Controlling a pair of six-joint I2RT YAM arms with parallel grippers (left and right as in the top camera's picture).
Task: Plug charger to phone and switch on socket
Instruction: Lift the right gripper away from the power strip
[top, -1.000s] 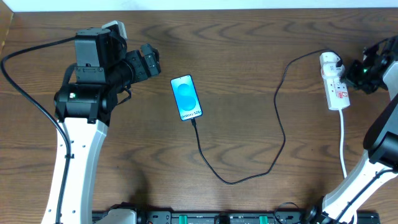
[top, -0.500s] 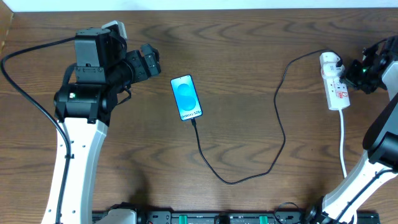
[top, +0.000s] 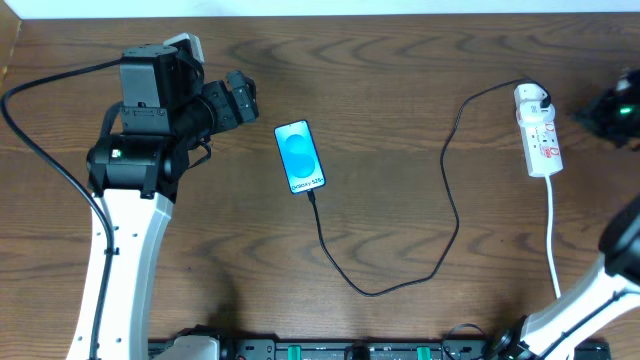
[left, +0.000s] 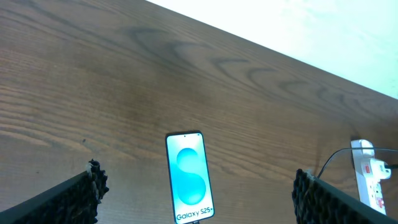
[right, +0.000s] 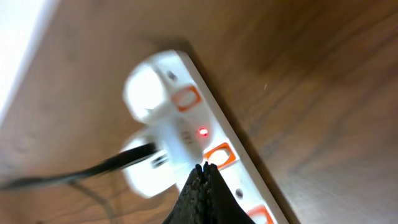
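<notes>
The phone (top: 300, 156) lies flat mid-table with its blue screen lit; it also shows in the left wrist view (left: 188, 177). The thin black charger cable (top: 400, 283) runs from the phone's lower end in a loop to a white plug (top: 532, 97) seated in the white socket strip (top: 542, 143). In the right wrist view the socket (right: 214, 152) shows orange switches and a lit red light (right: 203, 132). My right gripper (right: 206, 168) is shut and empty, its tip raised and to the right of the strip. My left gripper (top: 240, 98) is open, up-left of the phone.
The socket's white cord (top: 552, 235) runs down toward the table's front edge on the right. The left arm's thick black cable (top: 40, 150) loops over the left side. The table's far edge meets a white surface (left: 323, 31).
My right gripper has pulled back to the right, away from the socket strip. The left arm, phone and cable have not moved.
</notes>
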